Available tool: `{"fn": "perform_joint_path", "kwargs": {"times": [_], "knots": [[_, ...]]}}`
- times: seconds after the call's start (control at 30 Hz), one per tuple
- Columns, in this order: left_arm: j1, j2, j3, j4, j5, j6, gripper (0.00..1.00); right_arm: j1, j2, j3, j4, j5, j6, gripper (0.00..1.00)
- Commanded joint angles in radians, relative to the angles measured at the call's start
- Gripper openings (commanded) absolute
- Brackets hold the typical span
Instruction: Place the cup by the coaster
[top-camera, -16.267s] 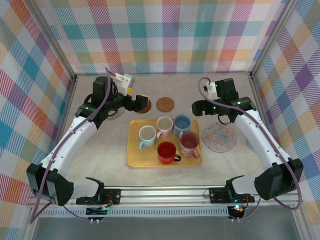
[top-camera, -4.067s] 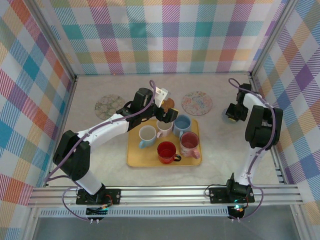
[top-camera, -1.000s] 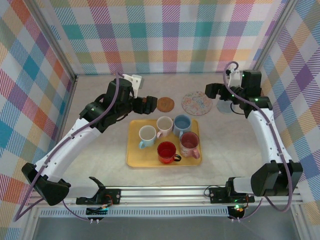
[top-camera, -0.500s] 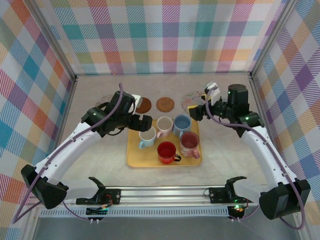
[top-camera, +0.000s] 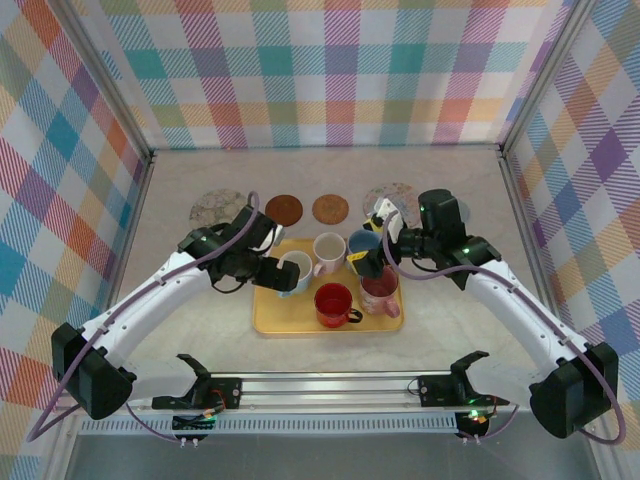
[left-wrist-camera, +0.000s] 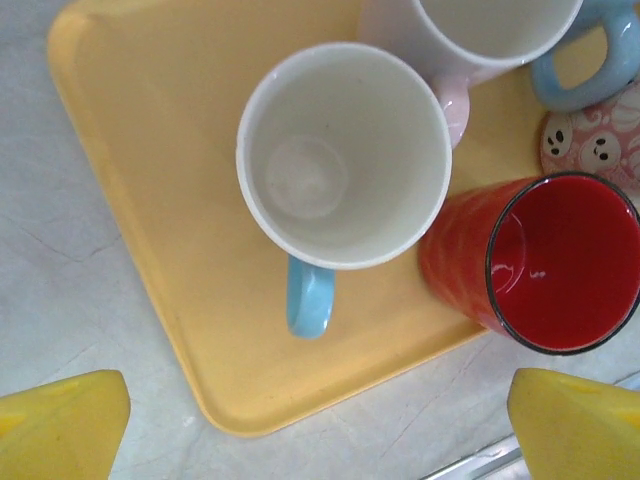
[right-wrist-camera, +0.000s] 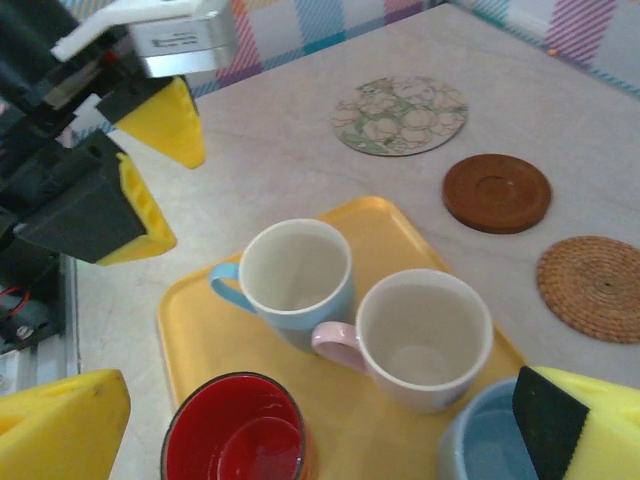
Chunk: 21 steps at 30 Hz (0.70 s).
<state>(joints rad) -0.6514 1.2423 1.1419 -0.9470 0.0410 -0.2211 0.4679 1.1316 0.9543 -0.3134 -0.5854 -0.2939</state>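
Several cups stand on the yellow tray (top-camera: 270, 318): a white cup with a blue handle (left-wrist-camera: 345, 155), a white cup with a pink handle (right-wrist-camera: 425, 335), a blue cup (top-camera: 364, 240), a pink patterned cup (top-camera: 381, 291) and a red cup (left-wrist-camera: 560, 262). Behind the tray lie a brown coaster (top-camera: 283, 210), a woven coaster (top-camera: 330, 208) and two floral coasters (top-camera: 215, 208) (top-camera: 392, 198). My left gripper (left-wrist-camera: 320, 430) hangs open above the blue-handled cup, holding nothing. My right gripper (right-wrist-camera: 320, 430) hangs open over the tray's right side by the blue cup.
Both arms reach in over the tray from opposite sides, their grippers (top-camera: 277, 268) (top-camera: 366, 262) about one cup apart. Plaid walls close off the back and sides. A metal rail (top-camera: 330, 385) runs along the near edge.
Both grippers have come forward from the coaster row at the back. The left now hangs over the blue-handled cup, the right over the blue cup. No cup has moved.
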Motion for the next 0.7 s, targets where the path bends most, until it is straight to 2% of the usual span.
{"fn": "perform_joint_path", "kwargs": {"times": [0.0,0.23,0.67], "knots": [[-0.013,0.019,-0.039,-0.012,0.036,-0.016,0.95,0.022,0.019,-0.002,0.024,-0.060,-0.034,0.99],[-0.017,0.066,-0.112,0.095,0.066,-0.027,0.91,0.054,0.028,-0.026,0.051,-0.050,-0.027,0.99],[-0.021,0.222,-0.102,0.140,0.067,0.030,0.85,0.069,0.056,-0.055,0.067,-0.037,-0.008,0.99]]}}
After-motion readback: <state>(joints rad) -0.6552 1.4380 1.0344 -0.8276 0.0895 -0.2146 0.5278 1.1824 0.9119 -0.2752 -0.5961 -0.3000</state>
